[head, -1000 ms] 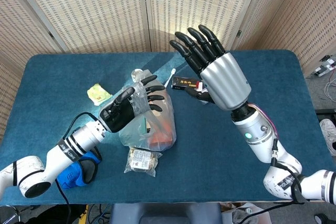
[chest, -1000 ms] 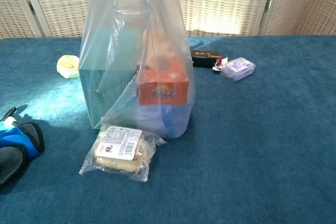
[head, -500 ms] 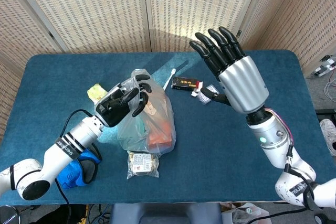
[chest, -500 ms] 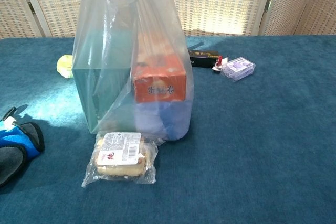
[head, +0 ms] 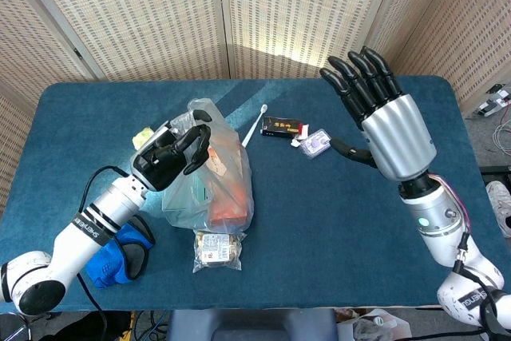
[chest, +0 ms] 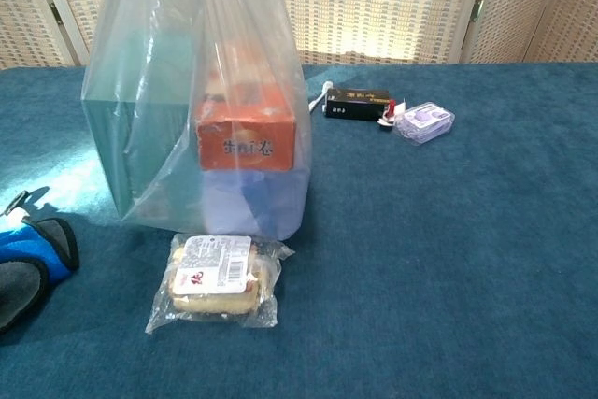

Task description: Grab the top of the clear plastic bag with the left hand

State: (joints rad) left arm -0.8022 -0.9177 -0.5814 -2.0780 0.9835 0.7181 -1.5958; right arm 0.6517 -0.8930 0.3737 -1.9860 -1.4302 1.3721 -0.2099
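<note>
Slippage is the risk: the left robot hand (head: 172, 153) has its fingers curled into the gathered top of the clear plastic bag (head: 209, 177), seemingly thin film that could slide free. The bag hangs just above the tabletop (head: 335, 221), holding an orange box (chest: 247, 128). The right robot hand (head: 382, 113) hovers spread, empty.

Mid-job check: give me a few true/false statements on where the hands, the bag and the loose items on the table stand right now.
1. The left hand grips the top of the clear plastic bag. True.
2. The right hand holds the black box. False: it is raised, open, holding nothing.
3. An orange box sits inside the bag. True.
4. The wrapped snack pack is inside the bag. False: it lies on the table, in front of the bag.
</note>
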